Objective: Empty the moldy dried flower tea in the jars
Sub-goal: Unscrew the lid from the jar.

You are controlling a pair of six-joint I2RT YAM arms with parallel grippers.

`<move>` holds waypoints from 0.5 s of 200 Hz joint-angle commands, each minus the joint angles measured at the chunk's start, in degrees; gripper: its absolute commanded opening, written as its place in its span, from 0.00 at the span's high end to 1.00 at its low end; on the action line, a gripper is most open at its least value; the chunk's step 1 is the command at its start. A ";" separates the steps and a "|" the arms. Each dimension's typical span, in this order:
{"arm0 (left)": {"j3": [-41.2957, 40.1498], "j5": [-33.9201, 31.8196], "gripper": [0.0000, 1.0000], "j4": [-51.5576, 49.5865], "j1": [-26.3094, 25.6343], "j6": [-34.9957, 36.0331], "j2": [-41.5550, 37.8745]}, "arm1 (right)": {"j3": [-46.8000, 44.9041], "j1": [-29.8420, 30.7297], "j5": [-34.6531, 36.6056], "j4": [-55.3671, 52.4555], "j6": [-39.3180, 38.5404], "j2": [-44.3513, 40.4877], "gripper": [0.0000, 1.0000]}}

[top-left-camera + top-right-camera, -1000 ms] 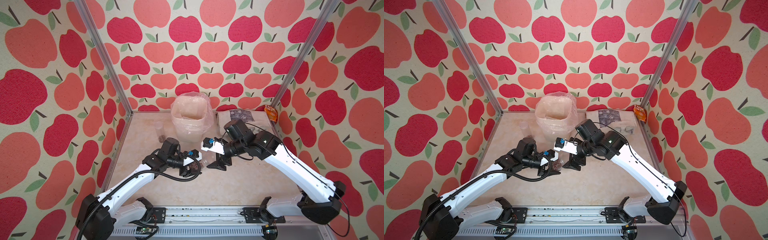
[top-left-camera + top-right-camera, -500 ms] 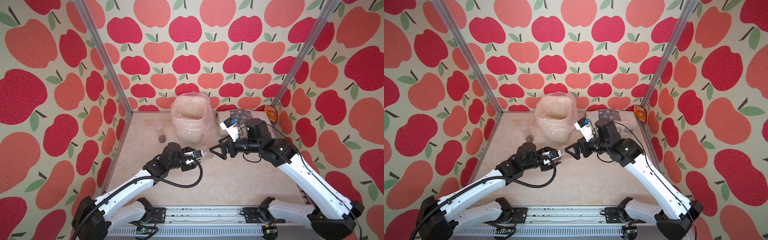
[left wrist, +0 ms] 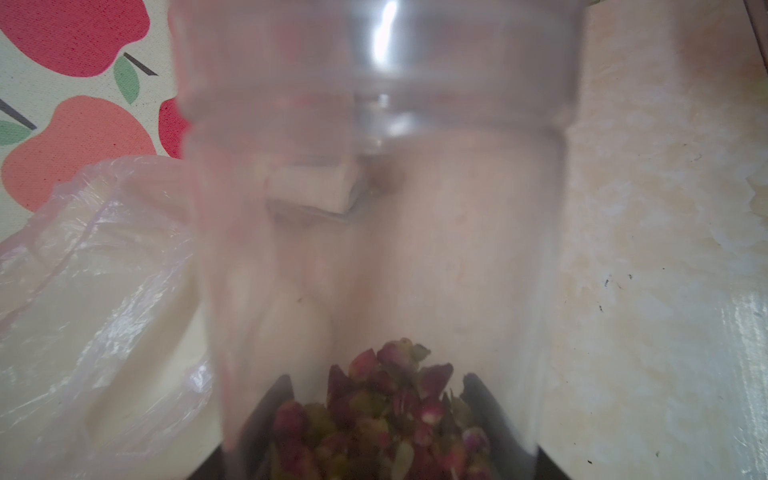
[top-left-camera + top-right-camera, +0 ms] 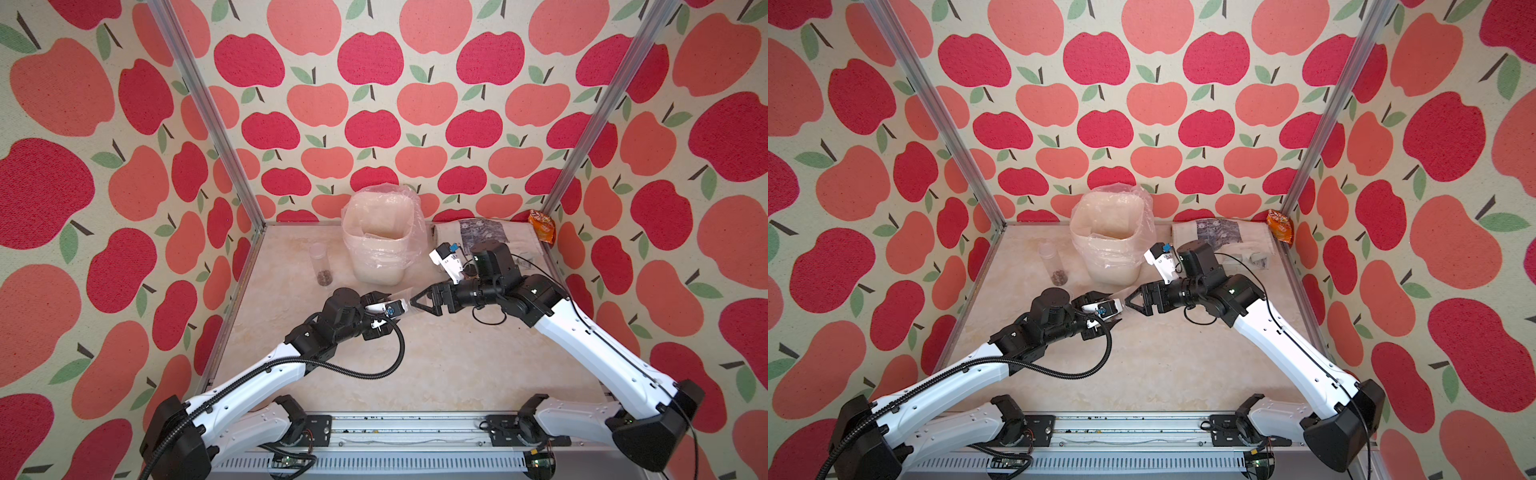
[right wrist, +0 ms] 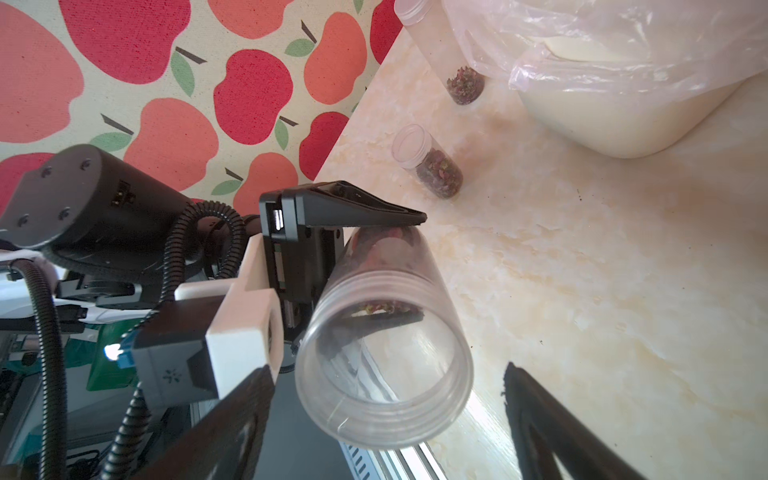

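One jar (image 5: 382,332) is up for uncapping, we reckon. Our left gripper (image 5: 417,268) pinches it sideways above the table, with the dried flower tea (image 3: 386,415) heaped at its base. Our right gripper (image 4: 413,301) sits spread around the lid (image 5: 415,432), not gripping it. Next we'd squeeze that lid, twist it off, then tip the jar into the white bin (image 4: 378,270).

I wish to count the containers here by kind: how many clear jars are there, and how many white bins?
Clear jars: 3
White bin: 1
Total: 4
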 commanded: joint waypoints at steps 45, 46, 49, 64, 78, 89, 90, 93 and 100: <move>-0.13 -0.37 0.82 1.19 -0.46 0.77 -0.19 | 0.38 0.11 -3.53 1.74 0.49 2.20 0.39; -0.13 -0.35 0.82 1.19 -0.48 0.74 -0.19 | 0.42 0.12 -3.54 1.67 0.44 2.21 0.40; -0.13 -0.35 0.82 1.19 -0.47 0.74 -0.18 | 0.42 0.16 -3.55 1.64 0.35 2.22 0.40; -0.04 -0.21 0.82 1.14 -0.42 0.66 -0.01 | 0.68 0.41 -3.93 1.18 -0.50 2.56 0.45; 0.03 0.32 0.82 0.95 -0.42 0.56 0.17 | 0.89 0.57 -4.87 1.14 -2.06 2.93 0.51; 0.05 1.15 0.82 0.71 -0.42 0.40 0.38 | 1.14 0.74 -5.98 1.25 -4.81 3.32 0.56; 0.09 1.25 0.82 0.69 -0.42 0.33 0.41 | 1.19 0.74 -6.04 1.21 -5.15 3.38 0.56; 0.13 1.52 0.82 0.56 -0.42 0.23 0.39 | 1.29 0.78 -6.41 1.01 -6.47 3.50 0.57; 0.26 2.54 0.82 -0.21 -0.37 0.00 0.49 | 2.02 0.87 -7.15 0.02 -10.65 3.89 0.61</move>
